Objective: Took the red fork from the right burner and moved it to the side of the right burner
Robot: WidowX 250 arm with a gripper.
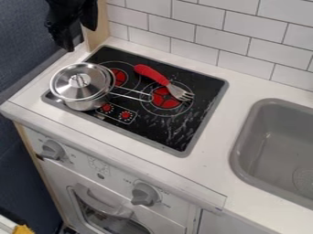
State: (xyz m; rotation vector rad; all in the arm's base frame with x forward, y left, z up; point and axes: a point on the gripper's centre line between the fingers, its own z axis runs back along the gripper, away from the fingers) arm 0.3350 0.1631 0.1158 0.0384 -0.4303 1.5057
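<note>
- A toy kitchen's white oven front (174, 209) stands nearest the camera, with two grey knobs (145, 194) above its windowed door (101, 205).
- A grey sink (245, 155) is set into the white table (211, 169), to the right of the black stovetop (153, 130).
- A lidded, silver-colored pot (85, 98) sits at the stovetop's near left corner, its wire handle (131, 97) pointing right, toward the right burner (164, 101).
- The red-handled fork (153, 75) lies on the stovetop, its metal tines over the far right part of the right burner and its handle slanting back toward the stovetop's far edge.
- The left burner (117, 77) shows red just behind the pot.
- The black claw (80, 38) hangs beyond the pot, near the table's far left corner, released, its two fingers apart and grasping nothing.
- A wooden post (94, 40) and a white tiled wall (183, 34) line the far edge of the table.
</note>
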